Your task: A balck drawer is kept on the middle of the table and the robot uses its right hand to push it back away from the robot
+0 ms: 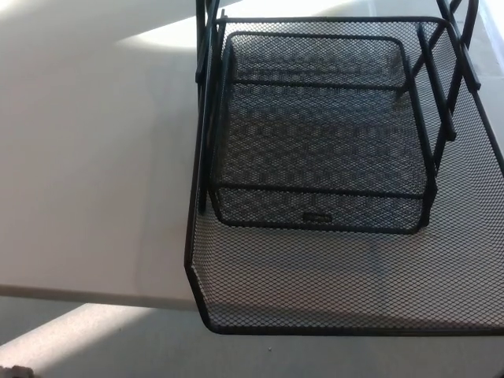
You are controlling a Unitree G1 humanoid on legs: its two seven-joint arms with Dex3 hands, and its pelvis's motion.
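A black wire-mesh drawer unit fills the centre and right of the head view, standing on a white table. Its upper mesh tray sits inside the black frame. The wide lower mesh tray juts toward me, and its front rim reaches past the table's near edge. A small black label shows on the upper tray's front wall. Only dark tips of my hands show, at the bottom corners of the picture.
The table's near edge runs across the lower left, with pale sunlit floor below it. Bare white tabletop lies to the left of the drawer unit. A bright patch of light falls at the back.
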